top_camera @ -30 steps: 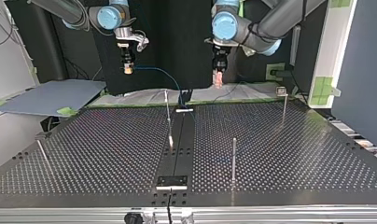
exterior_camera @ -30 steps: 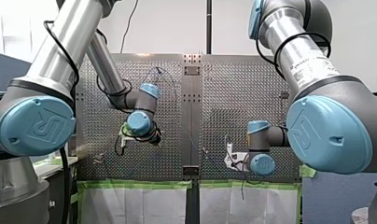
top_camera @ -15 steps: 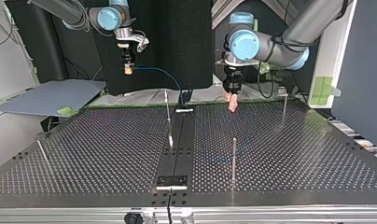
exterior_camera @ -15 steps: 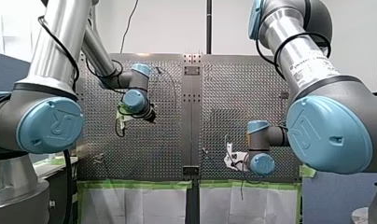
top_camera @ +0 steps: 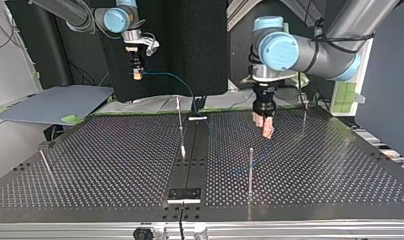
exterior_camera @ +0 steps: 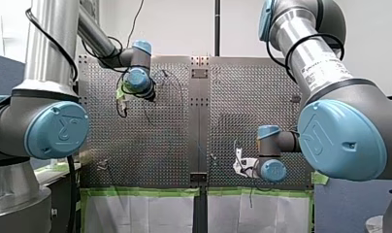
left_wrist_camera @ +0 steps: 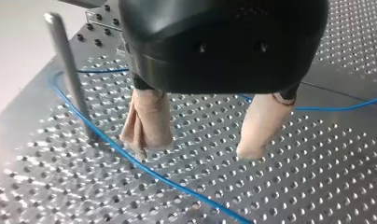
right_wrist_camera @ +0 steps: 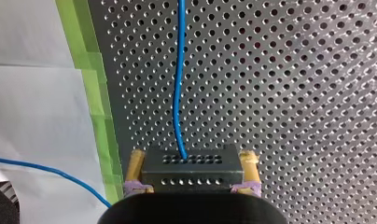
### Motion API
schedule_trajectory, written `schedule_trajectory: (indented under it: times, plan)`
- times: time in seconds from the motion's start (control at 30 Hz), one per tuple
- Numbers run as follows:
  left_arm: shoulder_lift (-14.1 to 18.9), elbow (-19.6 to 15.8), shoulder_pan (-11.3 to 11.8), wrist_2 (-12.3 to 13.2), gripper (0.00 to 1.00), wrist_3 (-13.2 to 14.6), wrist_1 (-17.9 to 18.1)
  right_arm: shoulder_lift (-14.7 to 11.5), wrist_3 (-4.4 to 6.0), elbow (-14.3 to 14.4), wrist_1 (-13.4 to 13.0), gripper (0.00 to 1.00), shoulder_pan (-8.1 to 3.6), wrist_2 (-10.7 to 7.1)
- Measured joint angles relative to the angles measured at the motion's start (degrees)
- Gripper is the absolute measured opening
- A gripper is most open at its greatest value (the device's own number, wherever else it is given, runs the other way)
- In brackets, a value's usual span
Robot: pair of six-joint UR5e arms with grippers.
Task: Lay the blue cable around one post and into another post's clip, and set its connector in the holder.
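Over the table, my left gripper is hovering with fingers apart near a post. My right gripper is clamping the connector. The cable is lying slack beside that post. It looks light, limp and likely slippery, so I'm favouring a pinch close to the post.

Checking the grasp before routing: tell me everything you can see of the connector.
The connector is a small dark, metal-looking block with rows of little round holes on two faces. It sits level, clamped at both ends between the yellow fingers of my right end effector. The blue cable enters one holed face near its middle. It is held clear of the table, touching nothing else.
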Motion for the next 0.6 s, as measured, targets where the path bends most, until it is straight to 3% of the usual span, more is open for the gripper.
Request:
schedule_trajectory:
  times: [0.23,0.37,0.6]
  plan:
    - [3.6,-2.9,-0.2,-1.9,1.00,1.2,-3.6,0.0,-0.06,0.0,0.5,0.00,-0.31,-0.41]
    - [5.7,-3.9,-0.1,-0.4,1.00,1.4,-5.7,0.0,-0.03,0.0,0.7,0.00,-0.37,-0.42]
    - [10.0,-0.7,0.3,2.5,1.00,2.1,-10.1,0.0,0.02,0.0,0.6,0.00,-0.39,-0.54]
